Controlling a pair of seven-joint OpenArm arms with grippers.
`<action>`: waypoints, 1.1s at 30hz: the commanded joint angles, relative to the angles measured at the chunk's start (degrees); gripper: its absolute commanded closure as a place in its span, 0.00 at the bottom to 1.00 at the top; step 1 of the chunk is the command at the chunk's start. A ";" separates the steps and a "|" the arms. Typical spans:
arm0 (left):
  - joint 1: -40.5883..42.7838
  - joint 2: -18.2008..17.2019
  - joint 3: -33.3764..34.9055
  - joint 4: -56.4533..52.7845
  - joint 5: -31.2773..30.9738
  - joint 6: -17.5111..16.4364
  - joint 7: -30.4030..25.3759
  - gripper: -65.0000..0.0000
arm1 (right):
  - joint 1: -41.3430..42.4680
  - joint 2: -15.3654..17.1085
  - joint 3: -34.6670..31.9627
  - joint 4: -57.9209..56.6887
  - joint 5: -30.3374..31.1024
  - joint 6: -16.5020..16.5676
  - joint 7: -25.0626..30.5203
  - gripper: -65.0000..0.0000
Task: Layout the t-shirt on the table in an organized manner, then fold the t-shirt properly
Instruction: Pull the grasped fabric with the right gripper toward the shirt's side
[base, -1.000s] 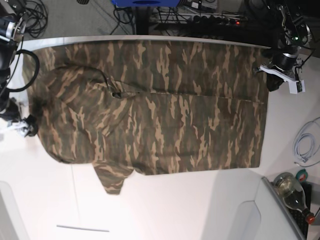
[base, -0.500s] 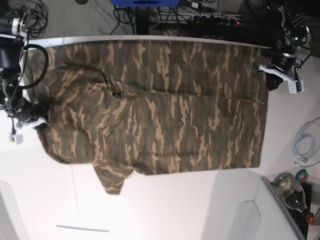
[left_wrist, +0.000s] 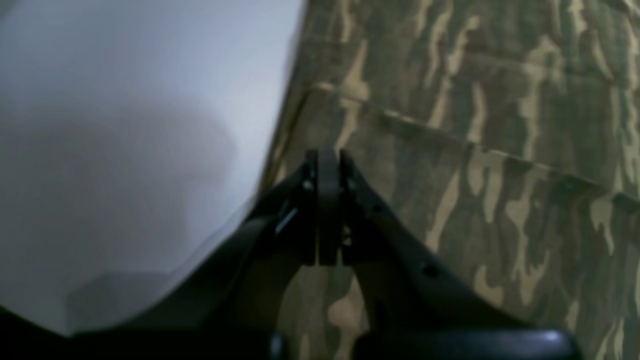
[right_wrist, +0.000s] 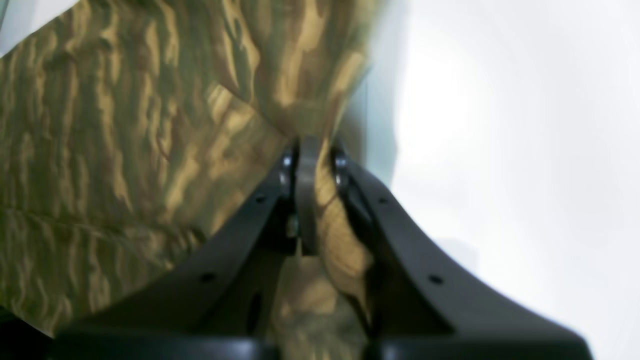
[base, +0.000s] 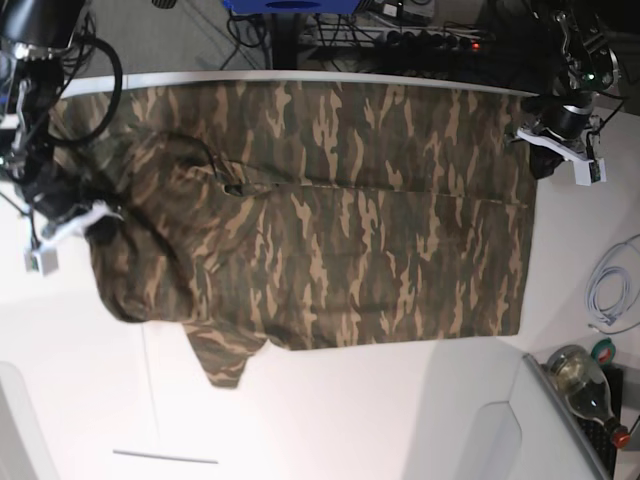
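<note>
Right end effector (right_wrist: 312, 150) pinches the t-shirt (base: 330, 220) edge; left end effector (left_wrist: 327, 160) closed near its hem above the surface (base: 330, 420).

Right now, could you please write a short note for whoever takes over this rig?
Left gripper: jaws shut, at the hem-side edge of the t-shirt; whether cloth is pinched, I cannot tell.
Right gripper: jaws shut on the t-shirt's edge at the opposite end, cloth bunched and lifted there.
T-shirt: spread on the table, one sleeve sticking out, the right gripper's end rumpled.
Done: rough layout.
Left: smooth that end, then fold.
</note>
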 joint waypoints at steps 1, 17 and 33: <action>-0.08 -0.80 -0.37 0.86 -0.57 -0.21 -1.19 1.00 | 0.10 -0.10 1.26 2.34 0.87 0.12 -0.14 1.00; -0.08 -0.89 -0.37 0.95 -0.57 -0.21 -1.37 1.00 | -4.74 -6.16 6.98 4.98 0.52 -0.23 -8.40 0.47; 0.09 -2.30 -0.37 0.86 -0.57 -0.21 -1.45 1.00 | 16.36 7.73 -11.66 -22.27 0.52 -2.61 1.53 0.47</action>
